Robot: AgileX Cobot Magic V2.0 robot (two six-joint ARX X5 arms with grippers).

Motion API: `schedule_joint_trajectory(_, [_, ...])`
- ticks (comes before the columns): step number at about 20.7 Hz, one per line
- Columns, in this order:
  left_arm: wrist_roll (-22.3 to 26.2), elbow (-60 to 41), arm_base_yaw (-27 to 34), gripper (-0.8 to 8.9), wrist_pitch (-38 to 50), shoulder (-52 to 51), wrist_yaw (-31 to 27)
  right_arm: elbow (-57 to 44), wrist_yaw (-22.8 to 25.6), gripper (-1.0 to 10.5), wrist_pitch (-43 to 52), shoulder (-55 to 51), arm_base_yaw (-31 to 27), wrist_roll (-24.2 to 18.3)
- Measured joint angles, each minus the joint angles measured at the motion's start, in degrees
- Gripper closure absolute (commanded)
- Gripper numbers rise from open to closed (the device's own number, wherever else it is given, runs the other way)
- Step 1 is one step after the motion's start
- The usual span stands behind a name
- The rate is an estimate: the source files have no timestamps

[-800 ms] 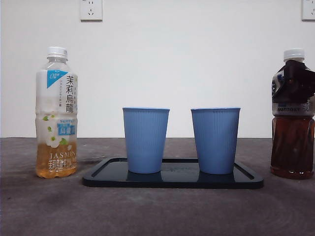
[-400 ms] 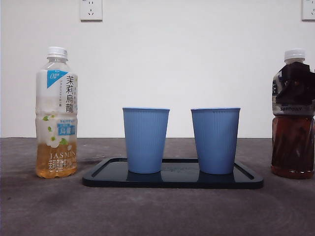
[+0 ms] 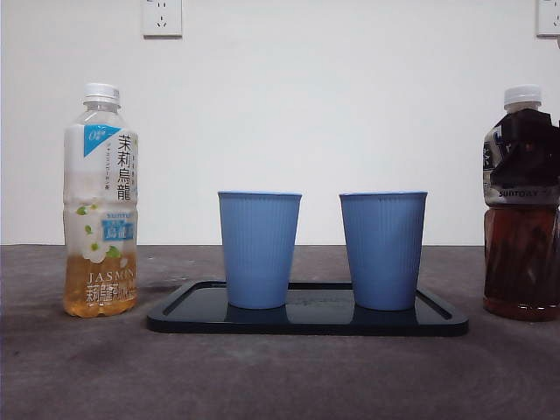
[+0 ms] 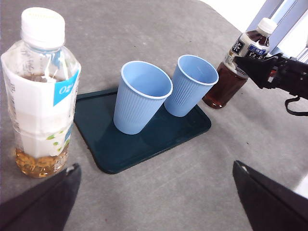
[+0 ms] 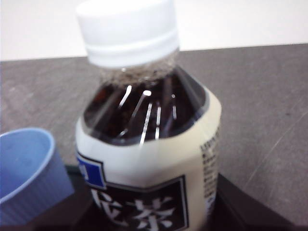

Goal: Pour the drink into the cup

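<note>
Compared with a second ago, the dark tea bottle [image 3: 521, 203] has shifted a touch toward the edge of the front view, and the black shape of the right gripper [image 3: 525, 140] across its shoulder has changed outline — it reads as a grasp settling. Everything else sits as it did: the jasmine tea bottle [image 3: 101, 201] on the far side, two blue cups [image 3: 259, 248] side by side on the black tray [image 3: 306, 322].

Trouble could come from the white cap [image 5: 127, 31], which is on the dark bottle; tipped like this, nothing would pour, and a hard squeeze on a soft shoulder could buckle it. A grip this high may also let the heavy, nearly full bottle swing or slip when lifted. The light cups would topple if the neck knocks a rim.

From the left wrist view, the right gripper's jaws sit at the bottle's shoulder, seemingly clamped on it, though the right wrist view hides the contact. The left gripper [image 4: 156, 202] hangs wide apart above the table, holding nothing, with the jasmine bottle near one jaw.
</note>
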Motion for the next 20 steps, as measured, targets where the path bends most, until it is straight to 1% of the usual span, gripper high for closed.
schedule_joint_trajectory(3, [0.0, 0.0, 0.0, 3.23, 0.0, 0.0, 0.0, 2.8, 0.1, 8.0, -10.2, -3.8, 1.1, -1.3])
schedule_joint_trajectory(8, [0.0, 0.0, 0.0, 3.23, 0.0, -0.7, 0.0, 9.2, 2.3, 8.0, -29.8, -8.9, 4.3, -4.8])
schedule_joint_trajectory(11, [0.0, 0.0, 0.0, 3.23, 0.1, -1.8, 0.0, 14.7, 4.2, 8.0, -41.5, -9.6, 6.4, -7.3])
schedule_joint_trajectory(14, [0.7, 0.0, 0.0, 3.23, 0.1, -3.0, 0.0, 20.8, 5.1, 8.0, -53.2, -9.6, 8.7, -9.7])
schedule_joint_trajectory(16, [1.1, 0.0, 0.0, 3.23, 0.0, -4.0, 0.0, 25.7, 7.5, 8.0, -62.6, -9.6, 11.5, -11.7])
schedule_joint_trajectory(18, [1.3, 0.0, 0.0, 3.23, -0.1, -4.9, 0.0, 30.5, 11.5, 8.0, -71.4, -9.6, 14.4, -14.3])
schedule_joint_trajectory(20, [1.4, 0.0, 0.0, 3.23, -0.1, -5.5, 0.0, 34.6, 15.3, 8.0, -77.2, -9.1, 16.5, -16.6])
